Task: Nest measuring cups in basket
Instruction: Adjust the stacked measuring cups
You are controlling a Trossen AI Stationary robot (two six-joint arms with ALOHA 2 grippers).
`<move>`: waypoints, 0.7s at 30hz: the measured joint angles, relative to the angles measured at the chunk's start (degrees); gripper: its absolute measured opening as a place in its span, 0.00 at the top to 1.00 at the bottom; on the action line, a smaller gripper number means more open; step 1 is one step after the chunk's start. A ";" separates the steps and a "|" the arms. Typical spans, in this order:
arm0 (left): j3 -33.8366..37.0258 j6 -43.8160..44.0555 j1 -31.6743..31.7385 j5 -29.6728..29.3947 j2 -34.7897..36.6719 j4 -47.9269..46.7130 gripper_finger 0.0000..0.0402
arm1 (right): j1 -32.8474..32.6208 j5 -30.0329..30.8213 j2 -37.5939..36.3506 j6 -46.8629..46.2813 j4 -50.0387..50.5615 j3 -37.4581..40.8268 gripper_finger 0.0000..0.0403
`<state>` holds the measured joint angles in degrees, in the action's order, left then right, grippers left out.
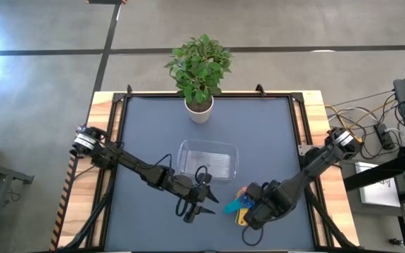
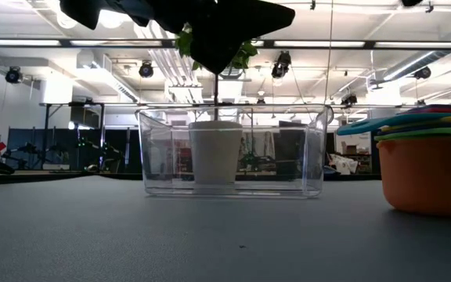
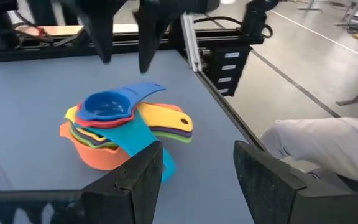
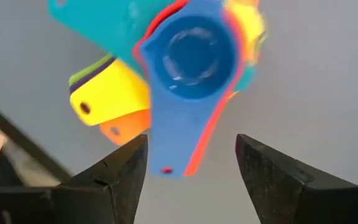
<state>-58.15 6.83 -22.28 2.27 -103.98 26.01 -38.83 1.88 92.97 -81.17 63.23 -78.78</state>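
**Over the dark mat, cups stacked beside the basket**

Beyond my grey table (image 1: 146,126) lies a workshop hall with ceiling lights. My clear basket (image 1: 208,159) sits mid-table, a potted plant (image 1: 200,70) behind it. Measuring cups (image 4: 191,68) stand stacked outside it, directly below my right gripper (image 4: 191,165), fingers released. My left gripper (image 3: 197,174) hovers nearby, parted, empty.

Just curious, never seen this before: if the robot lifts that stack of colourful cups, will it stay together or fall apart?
Probably stiff and light: the cups look like thin hard plastic. They sit loosely nested, handles fanned out in different directions, so a lift by one handle might pull off only the blue cup on top. Pushed, the stack would likely slide on its orange bottom cup rather than roll.
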 joint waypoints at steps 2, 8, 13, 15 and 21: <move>0.00 0.77 -0.16 -1.91 0.00 -0.01 0.55 | -1.97 4.23 -1.29 -2.45 2.93 0.00 0.45; 0.00 5.11 -0.24 -7.54 0.00 -0.44 0.58 | -7.92 8.69 -4.27 -14.27 10.88 0.09 0.62; -3.27 7.57 -0.33 -8.62 0.00 -7.65 0.72 | -9.24 9.12 -2.16 -15.24 7.66 0.09 0.82; -6.74 7.89 -0.72 -11.65 -0.39 -15.58 0.82 | -9.29 9.11 -0.95 -15.08 7.84 0.10 0.91; -21.79 8.65 -1.85 -16.92 -6.24 -41.43 0.97 | -9.29 9.50 2.01 -16.46 8.23 0.13 0.98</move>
<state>-79.94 15.47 -24.13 -14.66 -110.23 -15.42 -48.12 11.38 94.98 -97.63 71.46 -78.65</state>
